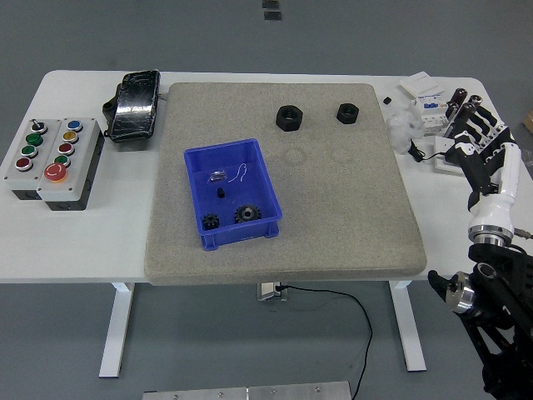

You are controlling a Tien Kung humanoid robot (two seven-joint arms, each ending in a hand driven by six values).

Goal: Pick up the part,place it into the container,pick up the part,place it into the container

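Right hand (485, 150) empty at the table's (83, 242) right edge, fingers (475, 127) spread.
Two black nuts, the larger (289, 117) and the smaller (347, 112), lie on the grey mat (333, 217), well apart from the blue bin (234, 202), which holds two gears (246, 214).

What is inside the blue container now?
The blue container holds two black gears, a small black piece and a small metal part with thin wire. Nothing appears covered.
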